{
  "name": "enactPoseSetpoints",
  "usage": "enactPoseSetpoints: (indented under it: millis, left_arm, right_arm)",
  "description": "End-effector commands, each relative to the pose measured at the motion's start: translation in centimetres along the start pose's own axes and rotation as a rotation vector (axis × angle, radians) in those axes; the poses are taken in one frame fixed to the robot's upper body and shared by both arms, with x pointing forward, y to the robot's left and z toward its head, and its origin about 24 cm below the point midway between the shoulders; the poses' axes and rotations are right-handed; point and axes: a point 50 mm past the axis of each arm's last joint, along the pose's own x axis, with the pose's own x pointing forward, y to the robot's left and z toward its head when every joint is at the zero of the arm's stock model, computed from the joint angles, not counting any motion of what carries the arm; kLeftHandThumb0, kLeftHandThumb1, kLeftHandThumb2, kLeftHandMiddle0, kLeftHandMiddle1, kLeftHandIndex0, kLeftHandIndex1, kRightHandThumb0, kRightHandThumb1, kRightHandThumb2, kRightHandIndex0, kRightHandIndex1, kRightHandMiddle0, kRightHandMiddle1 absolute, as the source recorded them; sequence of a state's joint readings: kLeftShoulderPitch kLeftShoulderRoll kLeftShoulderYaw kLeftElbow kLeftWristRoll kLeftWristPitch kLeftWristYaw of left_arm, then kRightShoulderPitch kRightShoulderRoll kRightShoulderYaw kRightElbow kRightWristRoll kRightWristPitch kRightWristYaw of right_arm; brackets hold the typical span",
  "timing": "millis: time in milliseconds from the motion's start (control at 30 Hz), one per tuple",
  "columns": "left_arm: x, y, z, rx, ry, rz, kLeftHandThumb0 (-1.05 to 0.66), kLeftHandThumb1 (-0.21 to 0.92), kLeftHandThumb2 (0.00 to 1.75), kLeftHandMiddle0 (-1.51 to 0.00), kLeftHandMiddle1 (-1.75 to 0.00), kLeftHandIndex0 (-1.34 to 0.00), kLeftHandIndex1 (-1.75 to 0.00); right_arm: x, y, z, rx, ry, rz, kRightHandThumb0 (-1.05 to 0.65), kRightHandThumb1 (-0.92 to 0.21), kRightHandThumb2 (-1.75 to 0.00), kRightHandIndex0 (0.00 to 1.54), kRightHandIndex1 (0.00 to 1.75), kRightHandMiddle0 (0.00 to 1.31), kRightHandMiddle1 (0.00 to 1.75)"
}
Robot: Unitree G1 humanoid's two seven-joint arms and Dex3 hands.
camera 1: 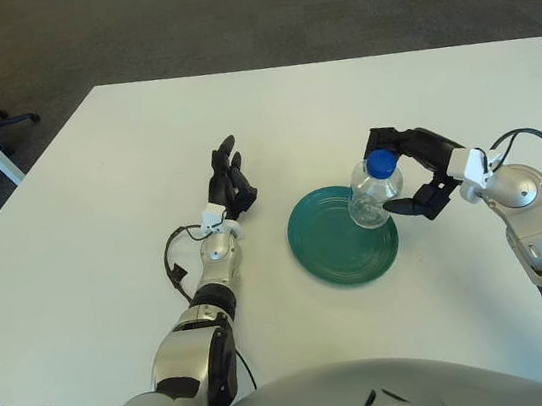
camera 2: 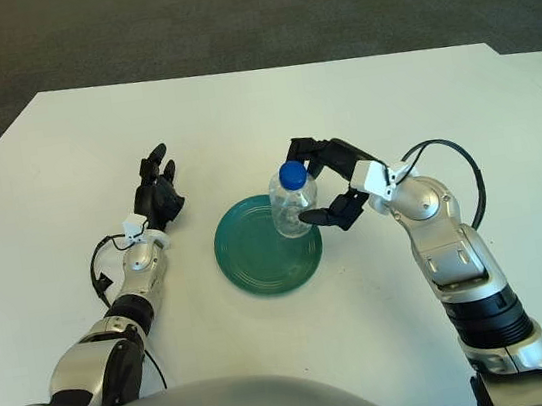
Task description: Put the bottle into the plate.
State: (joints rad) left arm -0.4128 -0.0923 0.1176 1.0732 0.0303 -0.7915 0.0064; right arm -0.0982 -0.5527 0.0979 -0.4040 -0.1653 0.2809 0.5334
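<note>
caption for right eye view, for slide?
Right robot hand holds bottle over green plate; left robot hand idle beside it.

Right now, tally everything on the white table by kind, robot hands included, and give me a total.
Bottle, clear with a blue cap: 1, upright over the plate's right edge, gripped by the right hand.
Plate, green: 1.
Hand: 2, the right hand at the bottle, the left hand to the left of the plate, holding nothing.
Total: 4
</note>
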Motion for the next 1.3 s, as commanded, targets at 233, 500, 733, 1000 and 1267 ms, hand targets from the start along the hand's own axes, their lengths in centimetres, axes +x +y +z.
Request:
enactPoseSetpoints:
  millis: [233, 500, 733, 1000, 1267]
  left_arm:
    - [-5.7, -1.4, -5.2, -0.018, 0.272, 0.01, -1.05, 0.92, 1.14, -0.3, 0.0, 0.0, -0.65]
    - [-5.6, -1.6, -5.2, -0.017, 0.274, 0.003, -1.05, 0.92, 1.14, -0.29, 0.0, 0.0, -0.67]
    - [-5.5, -1.5, -5.1, -0.012, 0.271, 0.007, -1.05, 0.92, 1.14, -0.3, 0.0, 0.0, -0.68]
    - [-5.4, -1.6, -5.1, -0.005, 0.278, 0.01, -1.05, 0.92, 1.15, -0.3, 0.0, 0.0, -0.72]
    - [-5.4, -1.4, -5.1, 0.003, 0.271, 0.021, -1.05, 0.92, 1.16, -0.28, 0.0, 0.0, -0.69]
  right_arm:
    - [0.7, 2.4, -0.7, -0.006, 0.016, 0.084, -0.13, -0.24, -1.33, 1.27, 1.75, 1.01, 1.75]
    - [1.0, 2.8, -1.1, 0.042, 0.02, 0.086, -0.14, -0.26, -1.3, 1.26, 1.75, 0.99, 1.75]
    - [1.2, 3.0, -1.3, 0.058, 0.021, 0.085, -0.13, -0.26, -1.29, 1.26, 1.75, 0.99, 1.75]
    - [1.5, 3.2, -1.6, 0.062, 0.027, 0.062, -0.11, -0.25, -1.31, 1.25, 1.75, 1.0, 1.75]
    - [1.7, 3.6, -1.7, 0.083, 0.024, 0.045, -0.1, -0.24, -1.33, 1.25, 1.75, 1.01, 1.75]
